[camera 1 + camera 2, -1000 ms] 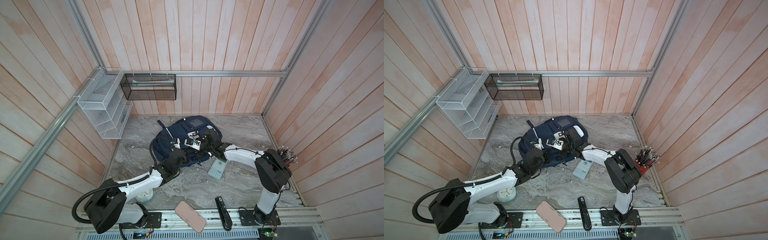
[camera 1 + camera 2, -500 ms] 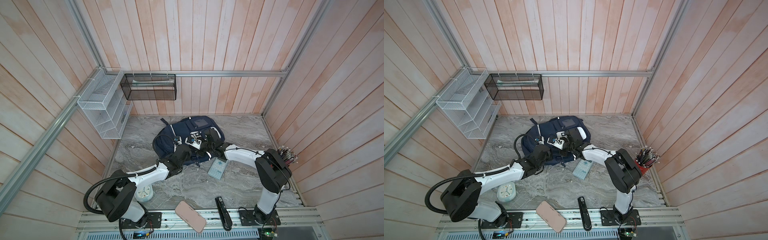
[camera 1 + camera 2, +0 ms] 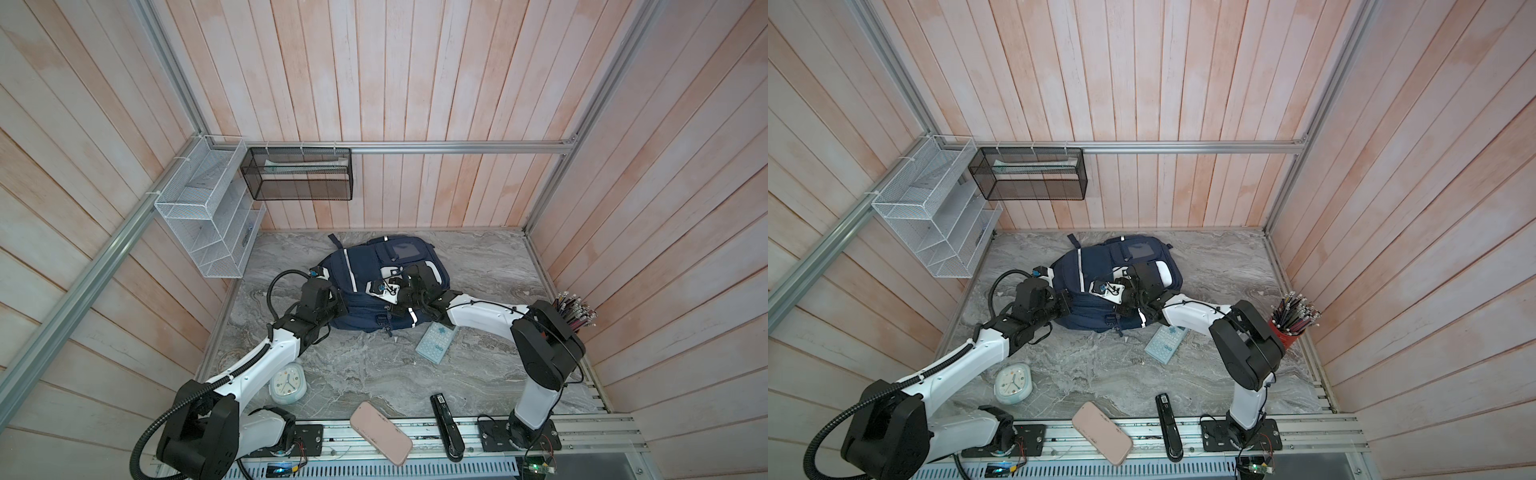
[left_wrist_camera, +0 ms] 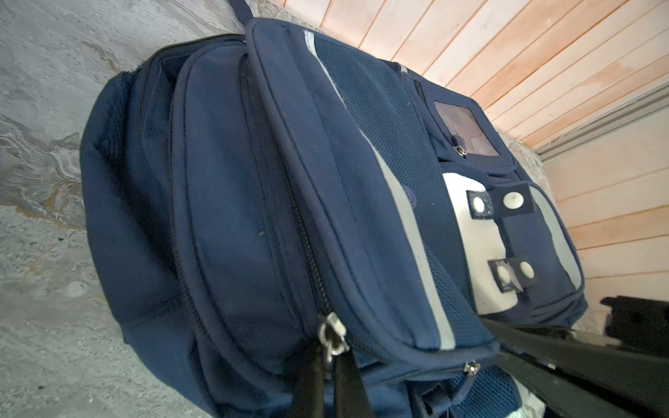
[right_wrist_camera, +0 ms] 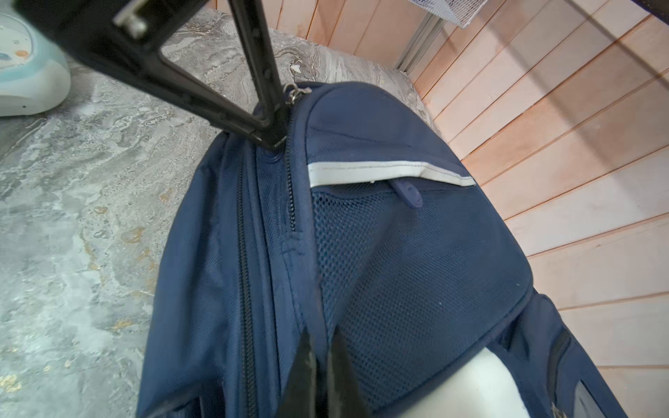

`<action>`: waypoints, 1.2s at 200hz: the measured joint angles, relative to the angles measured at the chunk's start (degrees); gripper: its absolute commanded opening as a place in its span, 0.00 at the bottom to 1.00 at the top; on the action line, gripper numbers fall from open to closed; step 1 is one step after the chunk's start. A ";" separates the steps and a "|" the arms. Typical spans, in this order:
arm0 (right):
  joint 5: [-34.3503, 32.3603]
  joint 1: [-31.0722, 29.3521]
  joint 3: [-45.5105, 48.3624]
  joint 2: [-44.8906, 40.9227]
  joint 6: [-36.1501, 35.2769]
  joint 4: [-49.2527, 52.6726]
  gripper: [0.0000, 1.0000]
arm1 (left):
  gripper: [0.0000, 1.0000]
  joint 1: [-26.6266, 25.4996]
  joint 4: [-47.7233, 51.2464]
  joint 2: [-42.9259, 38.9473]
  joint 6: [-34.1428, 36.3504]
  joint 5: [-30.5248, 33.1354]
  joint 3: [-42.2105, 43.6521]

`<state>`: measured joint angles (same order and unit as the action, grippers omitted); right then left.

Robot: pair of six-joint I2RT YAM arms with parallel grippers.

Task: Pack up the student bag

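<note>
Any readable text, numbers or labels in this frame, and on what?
None can be read.
clock: dial numerals too small.
calculator: key markings blurred.
stapler: white label too small.
student bag: its window pocket shows no text.

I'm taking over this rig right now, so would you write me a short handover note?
Left gripper: shut on the zipper pull of the student bag.
Right gripper: shut on a fold of the bag's fabric.
Bag lies flat; that zipper looks closed.
Done: both grips set.
To do: unzip, then likely pack the calculator, clock, pink case and stapler, all outside.
</note>
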<state>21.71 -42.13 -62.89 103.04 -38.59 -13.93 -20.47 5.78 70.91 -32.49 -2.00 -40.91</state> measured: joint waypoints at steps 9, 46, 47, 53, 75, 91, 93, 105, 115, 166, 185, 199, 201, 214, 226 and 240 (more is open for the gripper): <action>-0.76 -0.04 0.31 0.02 -0.44 -0.46 0.00 | 0.00 0.55 0.11 0.00 0.61 -1.33 0.00; 1.49 1.92 -0.85 1.40 -0.87 -0.33 0.00 | 0.00 0.94 -1.66 -3.06 0.55 -4.28 3.08; 1.57 1.99 -0.85 1.44 -0.87 -0.33 0.00 | 0.00 0.94 -1.75 -3.19 0.52 -4.31 3.21; 1.84 2.25 -0.85 1.49 -1.11 -0.37 0.00 | 0.00 0.59 -2.01 -4.52 0.22 -4.70 4.37; 1.51 2.80 -0.85 1.53 -1.95 -0.44 0.01 | 0.00 -2.40 -2.38 -8.57 -1.88 -4.39 7.30; 0.63 3.21 -0.61 1.44 -1.88 -0.63 0.29 | 0.00 -4.52 -3.39 -10.23 -5.68 -5.46 9.05; 0.42 3.26 -0.52 1.38 -1.66 -0.72 0.32 | 0.00 -4.70 -3.74 -10.36 -6.27 -5.62 9.33; -2.29 3.87 1.66 -0.07 -0.98 -1.99 0.50 | 0.00 -5.97 -5.11 -10.88 -9.35 -6.03 11.30; -4.90 4.61 5.18 -2.64 -0.76 -3.67 0.56 | 0.00 -7.78 -4.94 -10.69 -11.17 -5.22 12.09; -8.59 -2.43 15.63 -15.32 -0.81 -7.74 0.55 | 0.00 -15.13 -5.35 -3.50 -13.97 -3.48 7.30; -8.55 -3.98 15.04 -14.69 -0.83 -7.82 0.52 | 0.00 -16.28 -5.75 -2.69 -14.80 -3.28 6.45; -8.48 -4.15 15.02 -13.51 -0.85 -7.96 0.52 | 0.00 -16.81 -5.81 -2.69 -15.56 -3.28 6.45; -8.50 -4.17 14.99 -13.27 -0.92 -7.96 0.51 | 0.00 -16.85 -5.81 -2.69 -15.65 -3.23 6.45; -8.92 -4.63 14.69 -11.43 -1.68 -7.96 0.51 | 0.00 -17.14 -5.75 -2.69 -16.06 -2.86 6.45; -10.34 -5.53 14.08 -9.53 -2.47 -8.68 0.51 | 0.00 -17.40 -5.51 -2.69 -16.44 -2.49 6.45; -12.63 -6.86 13.44 -7.78 -3.28 -10.78 0.51 | 0.00 -17.57 -5.14 -2.69 -17.18 -2.21 6.51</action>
<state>9.08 -48.99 -49.45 95.26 -41.87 -24.71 -38.04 0.64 68.23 -49.67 -4.21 -34.39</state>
